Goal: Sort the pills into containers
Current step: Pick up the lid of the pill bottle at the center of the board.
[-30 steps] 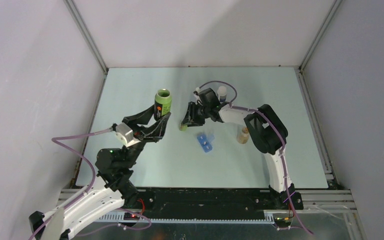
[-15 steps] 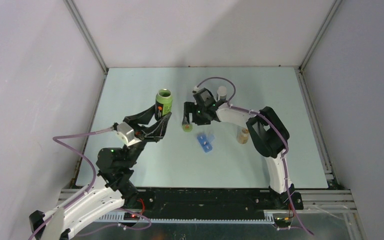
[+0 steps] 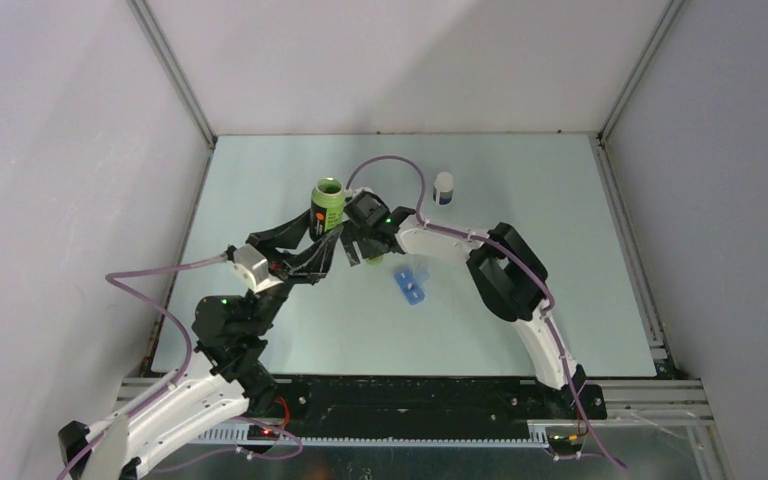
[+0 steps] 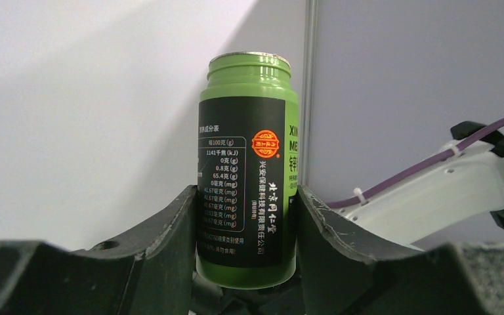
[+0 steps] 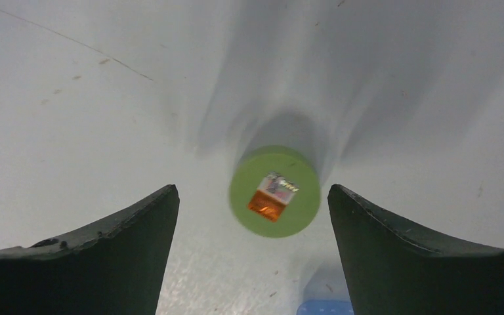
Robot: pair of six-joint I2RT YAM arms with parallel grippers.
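Observation:
My left gripper (image 4: 246,197) is shut on a green bottle (image 4: 249,170) with a black label, held upright with its mouth open and no cap. In the top view the bottle (image 3: 326,204) stands up from the left gripper (image 3: 324,233) at centre left. My right gripper (image 3: 356,244) hovers just right of it, open and empty. In the right wrist view a round green cap (image 5: 275,191) with a small sticker lies on the table below and between the spread fingers (image 5: 138,243). No loose pills show.
A blue pill organiser (image 3: 410,284) lies right of the right gripper; its corner (image 5: 328,307) shows at the bottom of the right wrist view. A small white bottle (image 3: 444,187) stands at the back. White walls enclose the pale table (image 3: 290,320).
The right gripper opened and let go of the green cap, which stays on the table. The right arm then turned its wrist over the cap. The left arm has not moved.

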